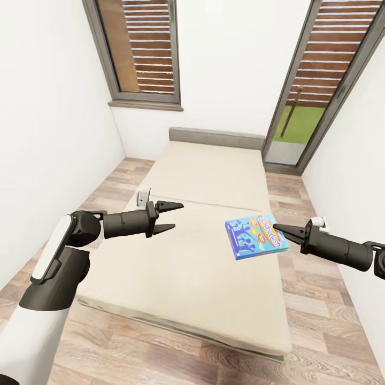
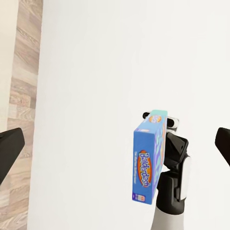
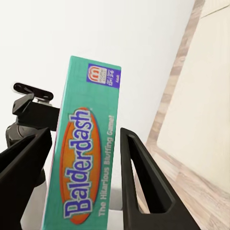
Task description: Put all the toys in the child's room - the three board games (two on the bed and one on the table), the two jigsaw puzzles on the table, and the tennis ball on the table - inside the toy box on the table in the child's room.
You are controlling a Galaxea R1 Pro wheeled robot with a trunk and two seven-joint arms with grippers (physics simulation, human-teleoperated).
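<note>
The right gripper [image 1: 279, 231] holds the Balderdash game [image 1: 255, 236] clamped in its jaws above the bed [image 1: 203, 176], not yet boxed; the left gripper [image 1: 172, 216], jaws apart, is empty.

The dark grey left arm reaches in from eight o'clock, its black two-fingered left gripper [image 1: 170, 216] pointing toward three o'clock with jaws spread and nothing between them. The right arm enters from four o'clock; its right gripper [image 1: 279, 230] clamps the blue printed cardboard Balderdash box [image 1: 255, 236] by one edge.
</note>
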